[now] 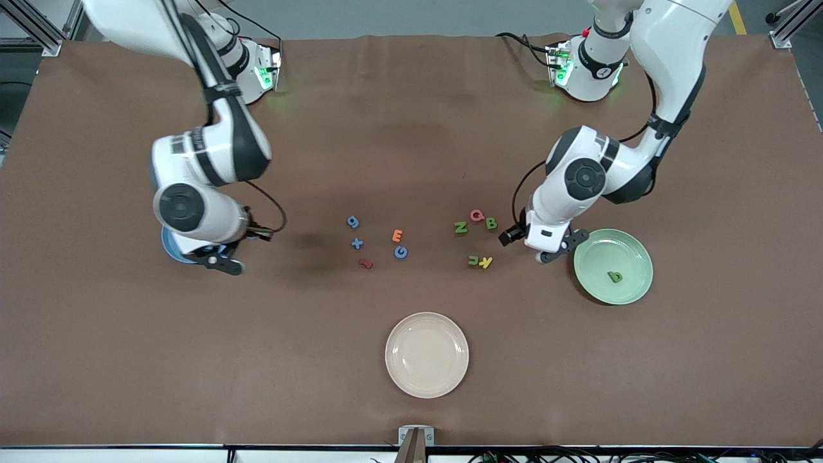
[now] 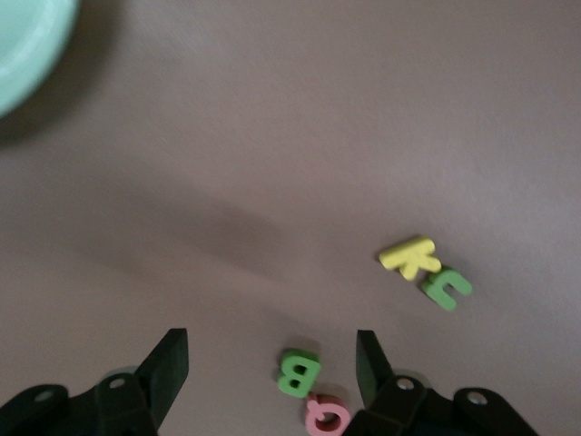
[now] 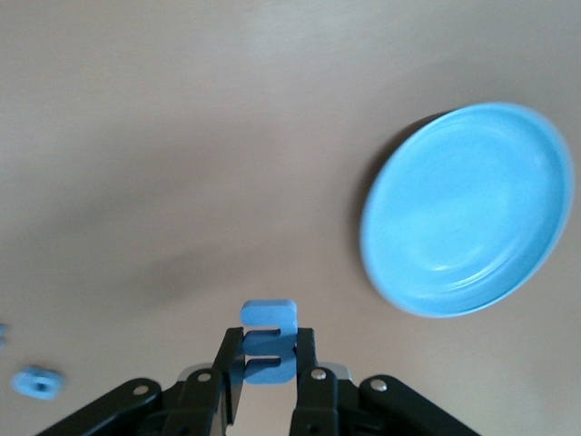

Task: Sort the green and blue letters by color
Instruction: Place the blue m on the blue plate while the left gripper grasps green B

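Flat little foam letters were scattered mid-table on a matte brown cloth (image 1: 411, 128). Three smooth round plates were counted: a green plate (image 1: 636, 247) with one green letter (image 1: 614, 276) in it, a cream plate (image 1: 427, 354) nearest the camera, and a blue plate (image 3: 467, 209) mostly hidden under the right arm. The right gripper (image 3: 269, 363), over bare cloth beside the blue plate, was pinched on a blue letter (image 3: 268, 341). The left gripper (image 2: 270, 363), fingers spread, hung over a green B (image 2: 298, 372) beside the green plate.
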Action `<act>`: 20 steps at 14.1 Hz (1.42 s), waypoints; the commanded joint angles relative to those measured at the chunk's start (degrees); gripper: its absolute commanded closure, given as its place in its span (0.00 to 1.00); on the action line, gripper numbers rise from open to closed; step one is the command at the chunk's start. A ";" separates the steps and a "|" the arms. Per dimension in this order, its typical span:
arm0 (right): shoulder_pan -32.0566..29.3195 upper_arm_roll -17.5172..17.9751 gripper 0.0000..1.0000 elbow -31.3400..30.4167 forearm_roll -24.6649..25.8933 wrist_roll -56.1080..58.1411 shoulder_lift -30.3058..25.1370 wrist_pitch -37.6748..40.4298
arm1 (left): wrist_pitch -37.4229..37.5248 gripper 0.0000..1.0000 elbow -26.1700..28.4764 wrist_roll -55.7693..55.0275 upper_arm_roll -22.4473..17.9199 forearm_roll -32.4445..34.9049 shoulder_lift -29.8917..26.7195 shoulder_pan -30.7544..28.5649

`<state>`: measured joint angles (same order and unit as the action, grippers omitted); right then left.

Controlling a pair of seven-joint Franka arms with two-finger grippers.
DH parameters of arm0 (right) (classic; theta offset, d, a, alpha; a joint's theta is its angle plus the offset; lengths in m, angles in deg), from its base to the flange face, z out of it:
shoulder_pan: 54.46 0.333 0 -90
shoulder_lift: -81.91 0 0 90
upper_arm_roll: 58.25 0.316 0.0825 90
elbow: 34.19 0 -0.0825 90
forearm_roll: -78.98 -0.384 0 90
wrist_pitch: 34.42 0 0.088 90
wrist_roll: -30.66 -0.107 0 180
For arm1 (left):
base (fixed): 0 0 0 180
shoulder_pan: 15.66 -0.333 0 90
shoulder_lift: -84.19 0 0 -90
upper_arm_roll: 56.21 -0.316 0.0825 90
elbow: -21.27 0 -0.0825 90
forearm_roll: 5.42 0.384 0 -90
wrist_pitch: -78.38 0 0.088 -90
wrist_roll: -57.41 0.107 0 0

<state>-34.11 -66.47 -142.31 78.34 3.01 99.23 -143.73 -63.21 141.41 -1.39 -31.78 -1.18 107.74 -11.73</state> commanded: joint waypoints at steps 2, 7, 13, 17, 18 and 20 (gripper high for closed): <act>-8.81 1.20 0.99 -8.40 1.08 13.38 -6.32 -3.53 | -6.40 0.19 3.87 -1.67 -0.25 0.86 0.17 2.04; -18.92 1.37 0.98 -19.13 0.90 29.04 -8.44 -16.52 | -6.85 0.27 3.61 -10.62 -0.43 6.11 2.54 5.12; -21.31 1.46 0.54 -23.27 -0.06 32.14 -7.56 -24.20 | -6.85 0.33 2.38 -14.59 -0.52 9.03 5.09 5.30; -20.70 1.46 0.00 -23.19 -0.15 31.44 -7.65 -23.85 | -6.85 0.36 1.42 -14.59 -0.52 9.03 6.94 5.30; -20.17 1.55 0.00 -23.10 -0.15 31.18 -7.73 -23.58 | -6.85 0.38 1.15 -14.59 -0.52 9.03 7.12 5.30; -18.51 1.64 0.00 -22.83 -0.15 27.42 -7.82 -23.49 | -6.85 0.40 0.97 -14.59 -0.52 9.03 7.64 5.21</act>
<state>-54.10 -65.24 -164.20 78.45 33.80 93.20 -167.37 -69.74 143.44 -14.69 -32.14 6.67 114.32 -6.65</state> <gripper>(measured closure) 0.062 0.383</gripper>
